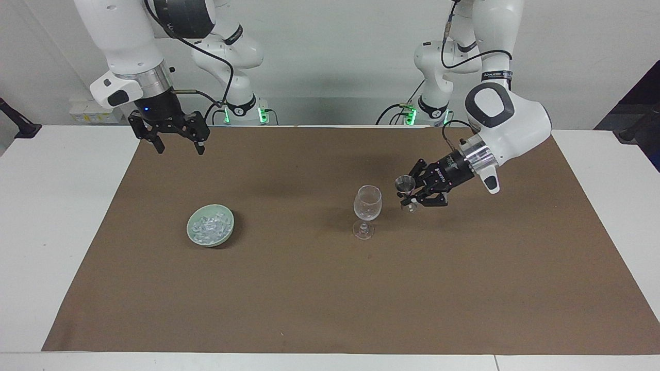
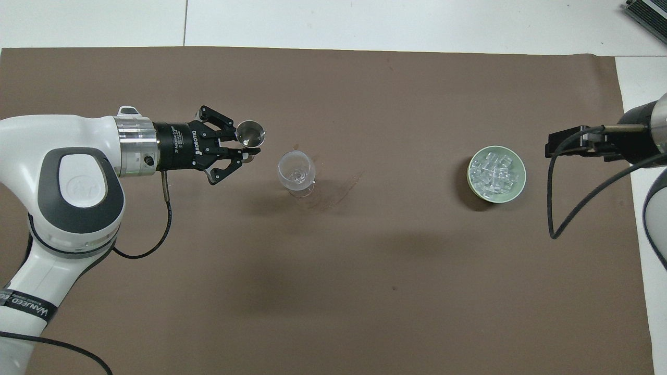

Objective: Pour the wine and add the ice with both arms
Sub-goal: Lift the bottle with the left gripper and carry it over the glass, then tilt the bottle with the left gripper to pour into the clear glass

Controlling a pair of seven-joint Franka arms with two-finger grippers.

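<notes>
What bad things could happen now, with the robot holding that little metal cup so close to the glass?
1. The left gripper is shut on the small metal cup, right beside the wine glass. The glass is tall on a thin stem, so a bump might tip it.
2. The cup is beside the rim, not over it, so tipping now might spill onto the brown mat.
3. The right gripper waits open, not above the ice in the green dish.
</notes>
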